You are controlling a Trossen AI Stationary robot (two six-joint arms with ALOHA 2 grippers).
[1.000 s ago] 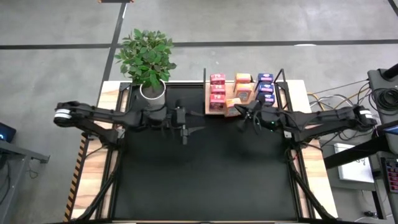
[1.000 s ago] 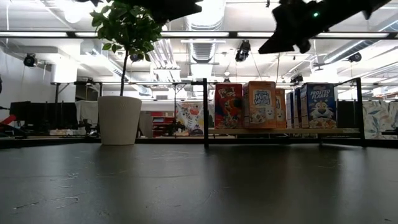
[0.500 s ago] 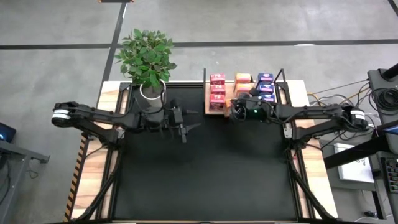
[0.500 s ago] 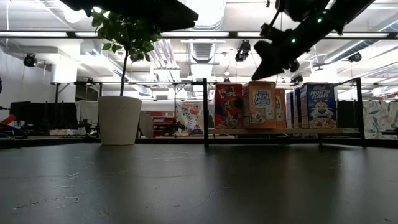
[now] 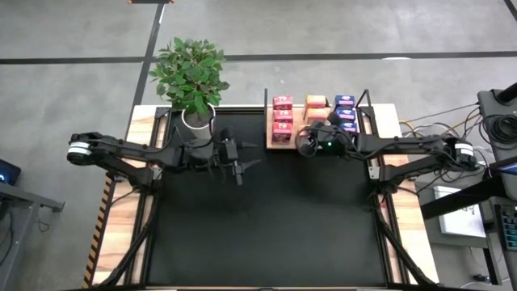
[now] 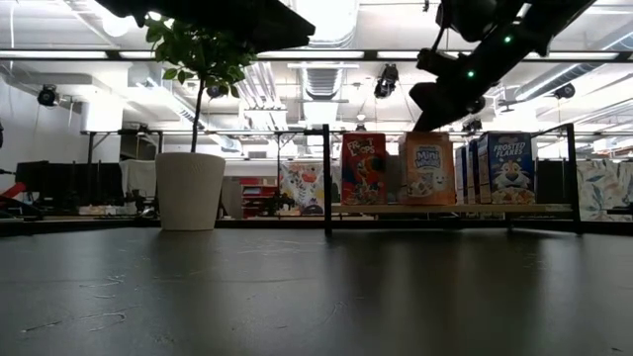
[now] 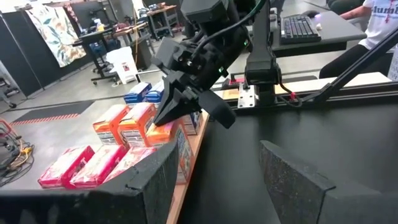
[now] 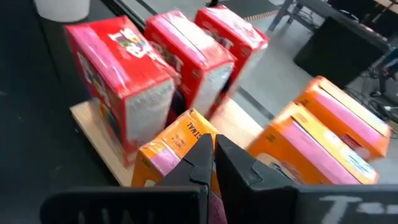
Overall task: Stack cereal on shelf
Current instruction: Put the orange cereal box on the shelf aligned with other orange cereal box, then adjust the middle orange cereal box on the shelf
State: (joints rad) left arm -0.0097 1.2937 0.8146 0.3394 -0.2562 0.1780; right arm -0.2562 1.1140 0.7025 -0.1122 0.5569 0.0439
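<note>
Cereal: nine small boxes on the shelf (image 5: 279, 145), upper centre-right of the high view, set in three colour rows: red boxes (image 5: 282, 117) on the left, orange boxes (image 5: 316, 103) in the middle, blue boxes (image 5: 346, 112) on the right.
Front orange box: the front orange box (image 8: 177, 152) stands at the near edge of the board, out of line with the two orange ones behind it; in the low view it shows upright between the red and blue fronts, centre right of the frame.
Right gripper: the right gripper (image 8: 212, 163) sits over that front orange box, its fingers nearly closed with a narrow gap, tips against the box's top edge. It grasps nothing; my reading is that it nudges or taps the box square into its row.
Shelf: light-wood board with thin black posts at its ends, just inside the far edge of the black tabletop (image 5: 266, 226).
Left gripper: the left gripper (image 5: 239, 167) hangs over the table left of centre, jaws spread wide and empty, apparently waiting clear of the other arm.
Plant: the potted plant (image 5: 192, 77) stands upper left, well apart from the shelf.
Progress: all nine boxes appear placed; only tidying seems left.
</note>
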